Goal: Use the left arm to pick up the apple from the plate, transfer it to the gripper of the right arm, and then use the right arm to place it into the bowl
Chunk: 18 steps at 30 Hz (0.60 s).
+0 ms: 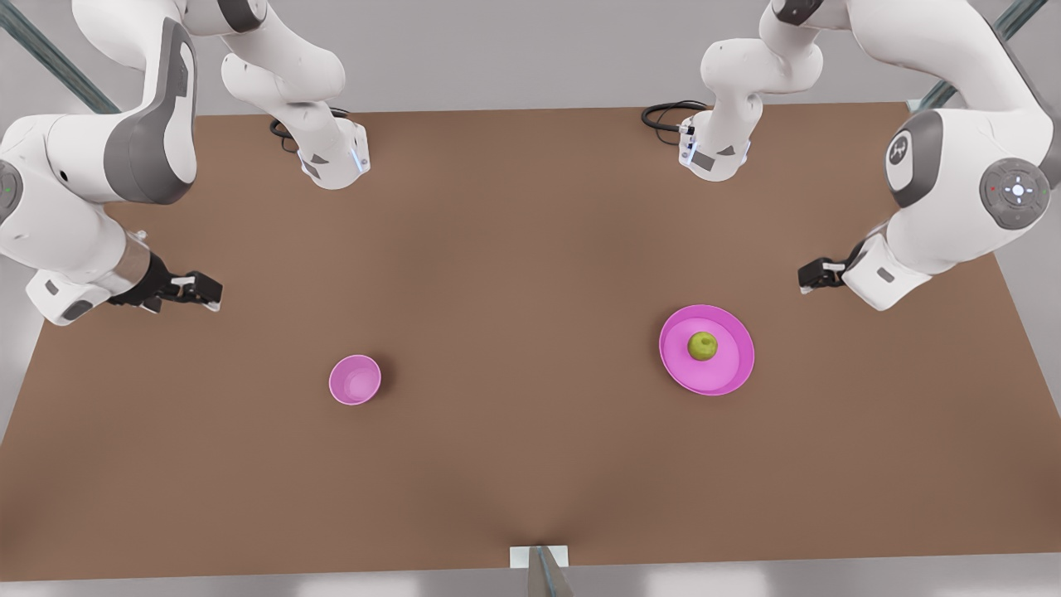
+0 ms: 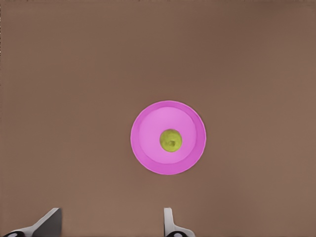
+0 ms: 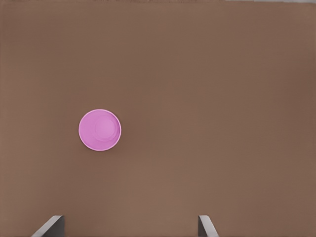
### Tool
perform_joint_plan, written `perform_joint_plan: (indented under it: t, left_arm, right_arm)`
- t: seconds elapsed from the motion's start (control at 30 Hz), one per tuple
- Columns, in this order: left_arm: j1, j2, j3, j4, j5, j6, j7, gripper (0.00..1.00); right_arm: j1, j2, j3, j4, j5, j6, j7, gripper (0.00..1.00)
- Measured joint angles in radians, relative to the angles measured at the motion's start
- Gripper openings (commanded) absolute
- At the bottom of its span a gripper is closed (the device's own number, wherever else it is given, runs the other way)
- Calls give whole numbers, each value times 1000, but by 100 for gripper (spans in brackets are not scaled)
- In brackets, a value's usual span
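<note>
Nothing's begun: the apple (image 1: 703,346) sits on the plate (image 1: 729,377), below and just ahead of the left gripper (image 1: 816,274), fingers spread, empty. The right gripper (image 1: 199,290) waits, released, the bowl (image 1: 355,380) beneath it empty. Pick, handover, drop remain.

Both arms (image 1: 99,166) (image 1: 953,166) are glossy white with rounded links and grey joint covers. One carries a silvery cuff (image 1: 133,269) above its black gripper (image 1: 199,290). Black cables (image 1: 667,116) coil at each base; a grey cap (image 1: 1015,192) bears white dots.
</note>
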Motion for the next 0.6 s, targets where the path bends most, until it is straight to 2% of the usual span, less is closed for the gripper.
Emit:
perform_joint_plan:
  t: [0.1,0.23,0.33,0.43,0.6]
  left_arm:
    - [-33,72,-1,-33,0,44,-4,100]
    - [-77,97,-3,-305,-30,227,-20,100]
    - [-76,134,-1,-408,-58,365,-39,100]
    - [-78,116,-2,-567,-72,521,-55,100]
    - [-104,148,-2,-687,-94,770,-77,100]
  right_arm:
    - [2,0,0,-2,0,14,0,100]
    - [3,0,0,-4,0,24,-1,100]
    - [5,2,3,-7,0,28,-1,100]
    - [7,3,6,-7,0,30,0,100]
    - [5,4,6,-7,0,33,1,100]
